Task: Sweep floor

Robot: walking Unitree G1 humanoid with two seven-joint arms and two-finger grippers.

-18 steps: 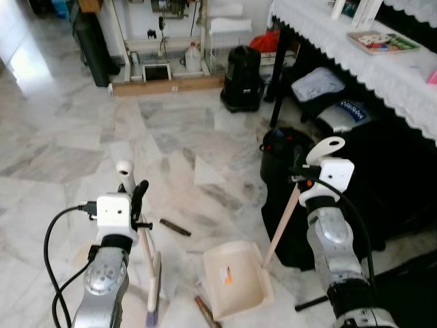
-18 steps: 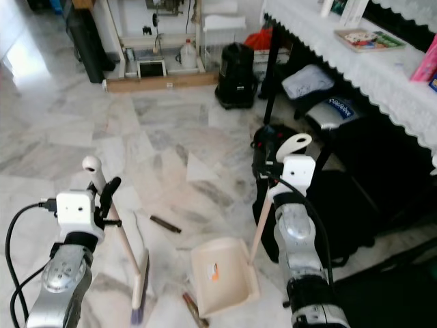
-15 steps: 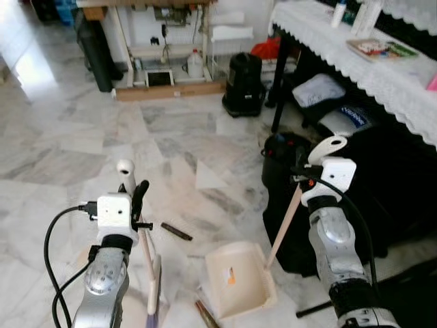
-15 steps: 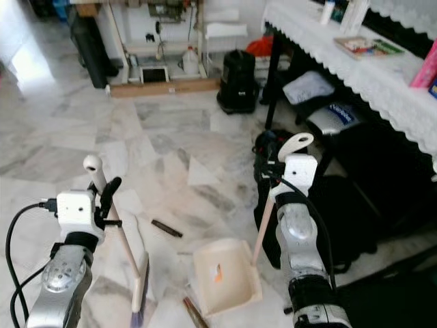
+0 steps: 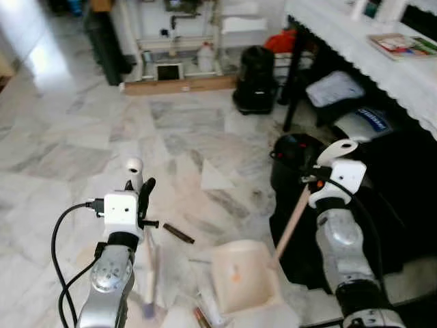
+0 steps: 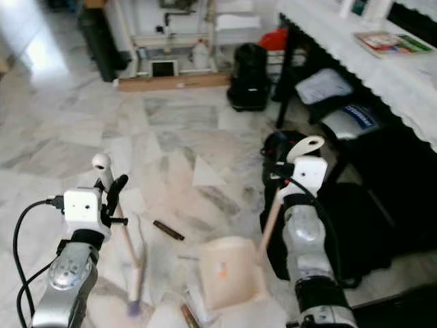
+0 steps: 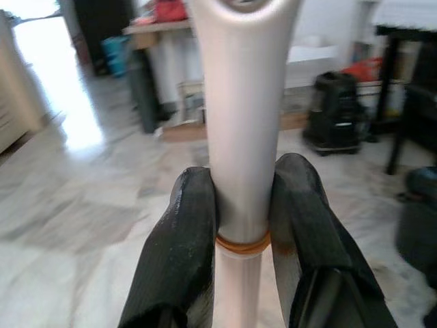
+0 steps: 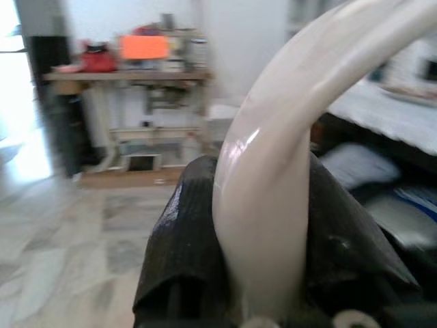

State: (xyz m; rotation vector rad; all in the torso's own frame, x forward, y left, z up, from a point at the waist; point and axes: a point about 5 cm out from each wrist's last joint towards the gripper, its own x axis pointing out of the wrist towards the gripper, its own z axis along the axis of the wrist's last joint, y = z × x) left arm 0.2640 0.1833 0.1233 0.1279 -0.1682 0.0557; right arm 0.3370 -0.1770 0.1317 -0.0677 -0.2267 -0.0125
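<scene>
Marble floor (image 5: 75,130), pale grey and veined, spreads across the room, with a white lace-covered worktop (image 5: 382,68) along the robot's right and dark bags (image 5: 382,178) heaped beneath it. A black canister-shaped appliance (image 5: 255,78) stands further off, near a low wooden plank (image 5: 179,85) at the wall.

Closer in, the cream plastic dustpan (image 5: 244,277) sits on the floor between the two arms, mouth turned towards the robot's left. Its long pale handle (image 5: 292,219) slopes up to the right gripper (image 8: 263,225), whose black fingers (image 8: 184,239) are clamped on the curved cream grip at the top.

Over on the left, the left gripper (image 7: 242,225) is closed round the white broom handle (image 7: 242,130), just above a thin orange ring. The broom (image 6: 131,263) hangs down to the floor just beside the dustpan, its bristle end blurred, so I cannot tell whether it touches the tiles.

Smaller stuff now: a short dark stick of debris (image 5: 178,233) lies on the floor ahead of the broom and dustpan, apart from both, and scraps of litter (image 5: 200,316) lie at the dustpan's near edge.

Risks, as I judge them: the dark stick sits beyond the dustpan's mouth, so a careless stroke could flick it away instead of in. The dustpan is steered from the far end of a long handle, and a firm push of the broom could skid it or tip it and spill what it has gathered.
</scene>
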